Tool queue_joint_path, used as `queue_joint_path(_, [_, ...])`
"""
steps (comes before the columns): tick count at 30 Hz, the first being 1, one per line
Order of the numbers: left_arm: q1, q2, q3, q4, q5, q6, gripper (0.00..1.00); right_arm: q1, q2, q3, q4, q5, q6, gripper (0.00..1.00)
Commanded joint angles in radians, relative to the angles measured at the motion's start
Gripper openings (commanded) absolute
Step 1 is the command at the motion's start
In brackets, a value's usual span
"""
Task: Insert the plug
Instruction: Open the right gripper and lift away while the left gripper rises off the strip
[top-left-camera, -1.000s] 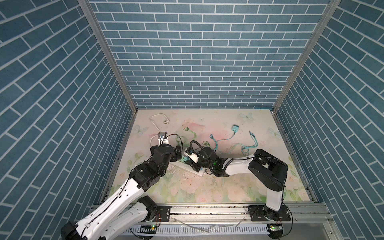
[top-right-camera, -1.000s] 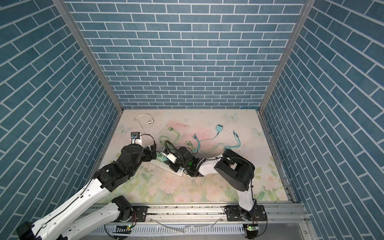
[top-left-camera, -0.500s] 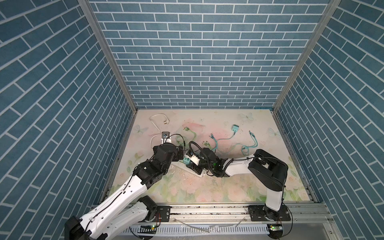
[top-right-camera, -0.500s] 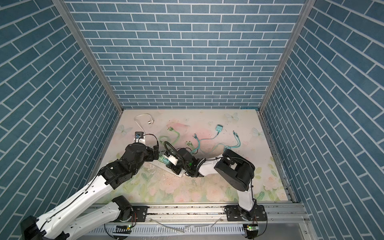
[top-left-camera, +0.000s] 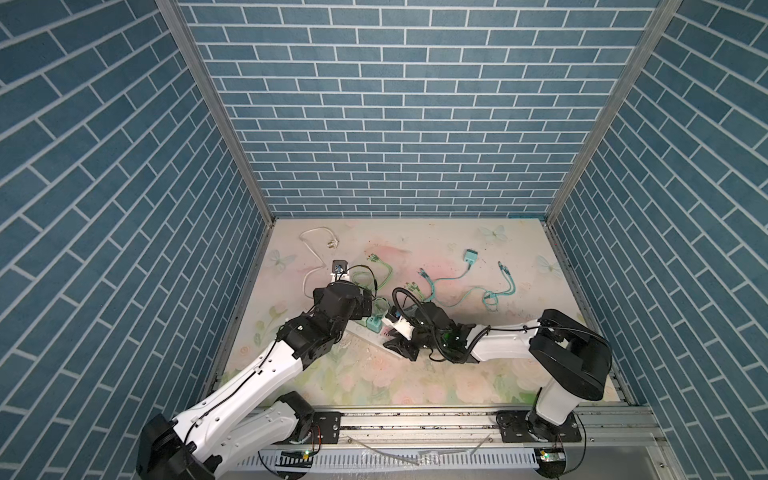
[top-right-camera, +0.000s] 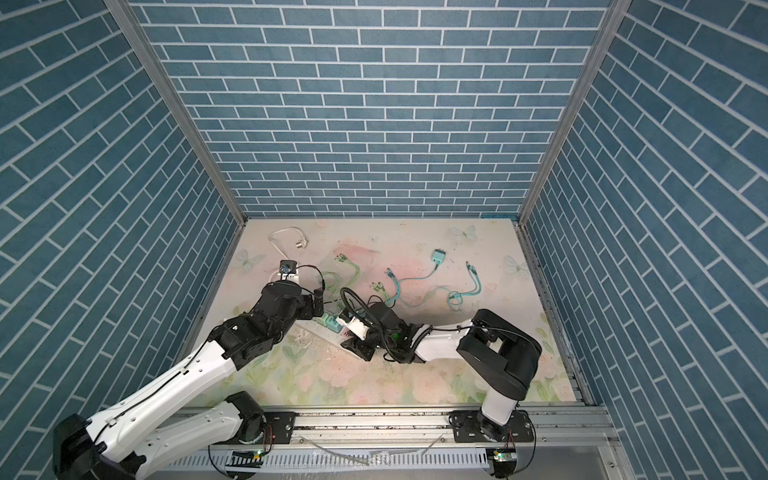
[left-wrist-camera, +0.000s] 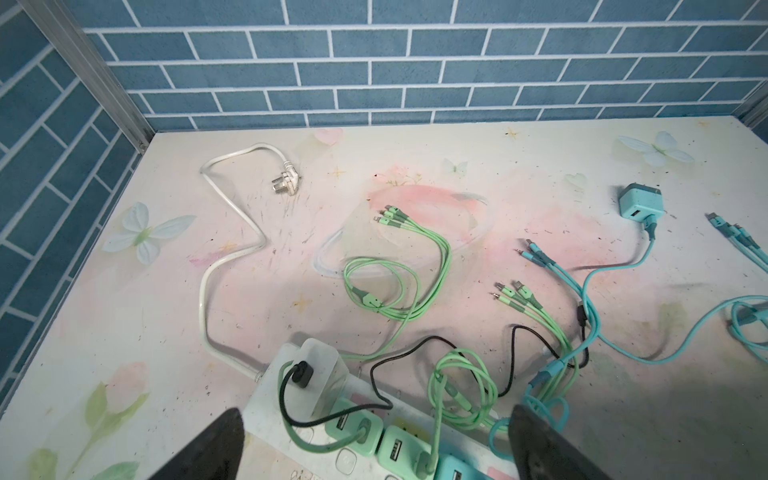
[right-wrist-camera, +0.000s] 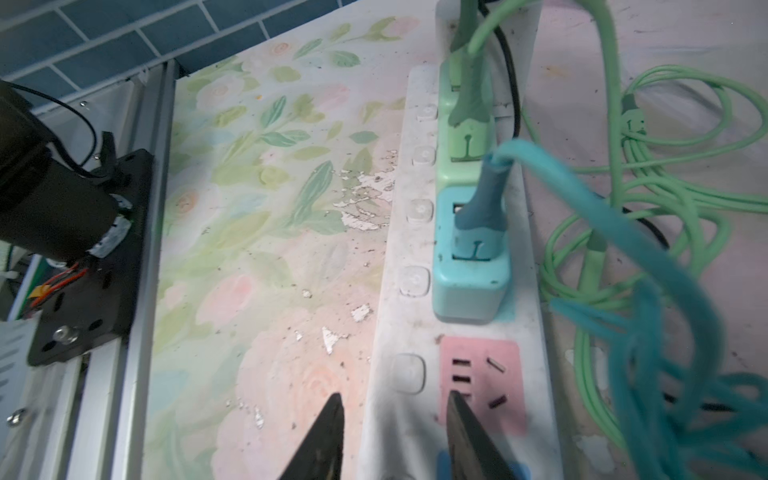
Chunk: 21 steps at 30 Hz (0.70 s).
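Far across the surface, well apart from the power strip: loose teal plug. Light, rigid; pinch its flat sides. Both empty, it seems: left fingers wide, right fingers barely parted.

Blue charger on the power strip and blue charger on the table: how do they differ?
The plugged blue charger sits in the power strip; the loose blue charger lies on the table. The plugged one has a green charger beside it; the loose one lies alone. Both carry blue cables.
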Motion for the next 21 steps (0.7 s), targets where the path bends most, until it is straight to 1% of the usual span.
queue_joint_path(1, [0.005, 0.041, 0.049, 0.015, 0.032, 0.026, 1.0, 0.006, -0.075, -0.061, -0.021, -0.042, 0.029, 0.41])
queue_joint_path(5, [0.005, 0.151, 0.128, -0.027, 0.06, 0.02, 1.0, -0.004, -0.187, -0.115, -0.082, -0.017, 0.03, 0.4])
queue_joint_path(8, [0.003, 0.246, 0.2, -0.024, 0.123, 0.019, 1.0, -0.045, -0.286, -0.126, -0.186, 0.073, 0.056, 0.4])
queue_joint_path(10, [0.002, 0.313, 0.248, -0.004, 0.176, 0.034, 1.0, -0.11, -0.341, -0.125, -0.252, 0.109, 0.102, 0.4])
queue_joint_path(13, [-0.009, 0.435, 0.333, 0.026, 0.219, 0.054, 1.0, -0.245, -0.431, -0.151, -0.29, 0.085, 0.199, 0.4])
queue_joint_path(15, [-0.02, 0.535, 0.407, 0.033, 0.234, 0.078, 1.0, -0.336, -0.492, -0.166, -0.321, 0.089, 0.262, 0.4])
queue_joint_path(17, [-0.035, 0.627, 0.479, 0.034, 0.251, 0.103, 1.0, -0.407, -0.539, -0.166, -0.371, 0.117, 0.307, 0.4])
queue_joint_path(21, [-0.074, 0.818, 0.63, 0.055, 0.277, 0.165, 1.0, -0.568, -0.583, -0.149, -0.458, 0.125, 0.385, 0.41])
